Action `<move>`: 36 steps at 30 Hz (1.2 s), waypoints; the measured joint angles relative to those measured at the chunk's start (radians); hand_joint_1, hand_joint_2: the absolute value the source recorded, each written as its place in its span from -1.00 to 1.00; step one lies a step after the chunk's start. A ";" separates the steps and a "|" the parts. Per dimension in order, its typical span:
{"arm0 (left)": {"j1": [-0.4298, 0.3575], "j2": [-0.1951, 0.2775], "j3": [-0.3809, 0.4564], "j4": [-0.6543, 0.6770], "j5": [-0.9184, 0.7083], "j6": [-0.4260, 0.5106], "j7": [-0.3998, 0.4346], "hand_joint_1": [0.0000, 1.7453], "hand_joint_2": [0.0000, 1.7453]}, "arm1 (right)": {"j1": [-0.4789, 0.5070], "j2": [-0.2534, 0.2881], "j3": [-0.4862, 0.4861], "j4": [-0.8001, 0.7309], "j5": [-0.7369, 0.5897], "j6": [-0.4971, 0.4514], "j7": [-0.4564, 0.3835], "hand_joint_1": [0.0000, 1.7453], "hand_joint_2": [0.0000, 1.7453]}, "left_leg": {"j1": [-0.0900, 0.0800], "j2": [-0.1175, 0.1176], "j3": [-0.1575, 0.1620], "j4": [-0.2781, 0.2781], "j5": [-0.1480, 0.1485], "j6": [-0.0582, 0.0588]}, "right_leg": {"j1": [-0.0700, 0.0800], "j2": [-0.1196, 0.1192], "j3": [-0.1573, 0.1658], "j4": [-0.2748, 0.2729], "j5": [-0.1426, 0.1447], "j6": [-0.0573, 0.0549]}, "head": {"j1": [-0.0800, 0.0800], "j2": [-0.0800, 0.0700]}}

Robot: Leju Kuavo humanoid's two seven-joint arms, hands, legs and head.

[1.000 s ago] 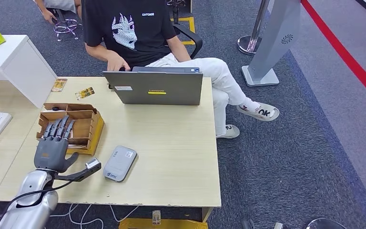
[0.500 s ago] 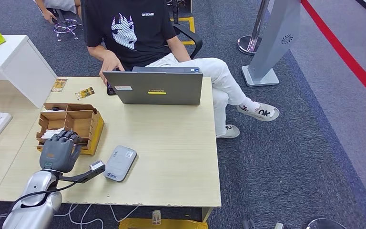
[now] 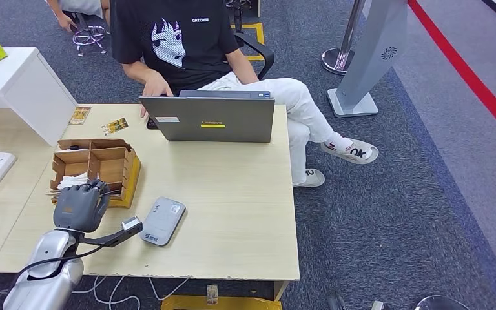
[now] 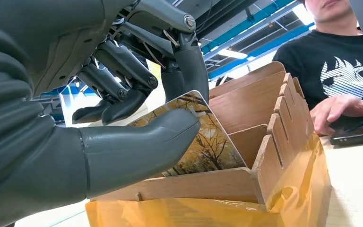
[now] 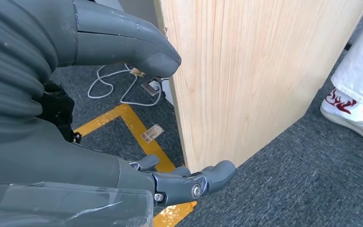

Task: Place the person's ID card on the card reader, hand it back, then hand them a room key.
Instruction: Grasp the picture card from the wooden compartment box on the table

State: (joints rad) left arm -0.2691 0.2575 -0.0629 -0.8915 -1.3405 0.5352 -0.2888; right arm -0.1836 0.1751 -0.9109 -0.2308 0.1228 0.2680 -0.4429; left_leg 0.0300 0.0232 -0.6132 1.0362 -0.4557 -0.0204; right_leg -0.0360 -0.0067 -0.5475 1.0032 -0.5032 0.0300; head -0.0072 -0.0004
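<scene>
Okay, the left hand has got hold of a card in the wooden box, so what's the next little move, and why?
Probably lift the card straight up out of the wooden box. The left hand pinches it between thumb and fingers, but its lower edge sits behind the box's front wall, so pulling sideways would likely catch on the dividers.

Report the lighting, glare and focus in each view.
Head view: even light, sharp, soft shadow under the left hand. Left wrist view: bright backlight behind the wooden organizer, glare on its yellow wrap, card sharp. Right wrist view: the right hand looms large and soft-edged, table side brightly lit.
</scene>
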 joint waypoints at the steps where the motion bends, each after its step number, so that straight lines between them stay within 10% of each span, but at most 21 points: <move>1: 0.000 0.000 0.000 0.000 0.000 0.000 0.000 1.00 1.00 | 0.000 0.000 0.001 0.000 0.000 0.000 0.000 -1.00 1.00 | 0.000 0.000 0.000 0.000 0.000 0.000 | 0.000 0.000 0.000 0.000 0.000 0.000 | 0.000 0.000; 36: 0.007 0.066 0.032 -0.369 0.161 -0.012 -0.069 1.00 1.00 | 0.002 0.000 0.013 0.000 -0.032 -0.001 -0.006 -1.00 1.00 | 0.000 0.000 0.000 0.000 0.000 0.000 | 0.000 0.000 0.001 0.000 0.000 0.000 | 0.000 0.000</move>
State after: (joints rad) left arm -0.2618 0.3239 -0.0307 -1.2608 -1.1791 0.5233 -0.3582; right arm -0.1815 0.1751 -0.8980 -0.2308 0.0904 0.2674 -0.4490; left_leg 0.0303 0.0230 -0.6131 1.0361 -0.4555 -0.0205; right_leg -0.0357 -0.0070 -0.5469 1.0034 -0.5032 0.0299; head -0.0072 -0.0004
